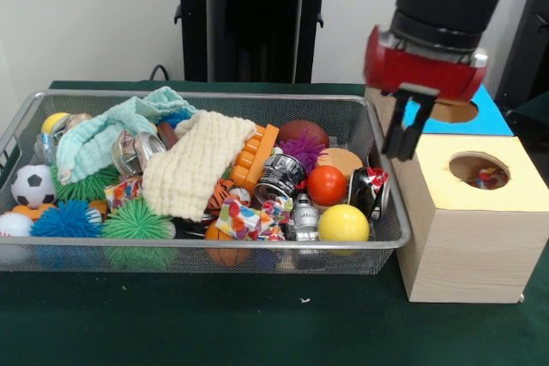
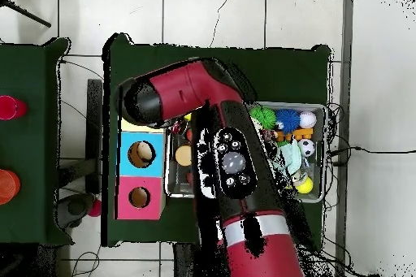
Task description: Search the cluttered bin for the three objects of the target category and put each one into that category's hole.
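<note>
The wire-mesh bin (image 1: 388,237) lies on the green table, full of clutter. One confetti-print cloth (image 1: 249,220) lies at the bin's front middle, between the cream waffle cloth (image 1: 193,169) and a yellow ball. Another confetti cloth (image 1: 123,190) peeks out left of the cream cloth. A third piece of confetti print (image 1: 486,179) shows inside the round hole of the yellow-topped wooden box (image 1: 472,229). My gripper (image 1: 405,136) hangs closed and empty above the gap between the bin's right end and that box. In the overhead view the arm (image 2: 231,164) hides the gripper.
A blue-topped box (image 1: 480,117) with a hole stands behind the yellow one; it also shows in the overhead view (image 2: 140,154), beside a magenta-topped box (image 2: 138,198). The bin holds a mint-green towel (image 1: 103,130), spiky balls, cans, a soccer ball (image 1: 32,186) and an orange ball (image 1: 326,184).
</note>
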{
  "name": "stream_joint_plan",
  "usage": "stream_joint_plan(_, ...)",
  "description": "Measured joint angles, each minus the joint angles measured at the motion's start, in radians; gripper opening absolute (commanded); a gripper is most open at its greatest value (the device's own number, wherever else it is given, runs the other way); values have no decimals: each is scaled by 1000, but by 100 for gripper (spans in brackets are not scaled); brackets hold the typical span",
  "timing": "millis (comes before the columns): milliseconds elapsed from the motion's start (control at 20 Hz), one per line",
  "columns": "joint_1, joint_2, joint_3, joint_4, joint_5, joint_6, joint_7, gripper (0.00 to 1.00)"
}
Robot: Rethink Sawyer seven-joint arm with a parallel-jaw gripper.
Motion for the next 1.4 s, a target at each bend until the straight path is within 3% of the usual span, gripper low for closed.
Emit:
stream_joint_plan(550,-130,45,42,0,-57,-52,-109,0)
stream_joint_plan(600,-147,49,48,0,-64,-52,-130,100)
stream_joint_plan(1400,-176,51,93,0,-118,-56,-218,100)
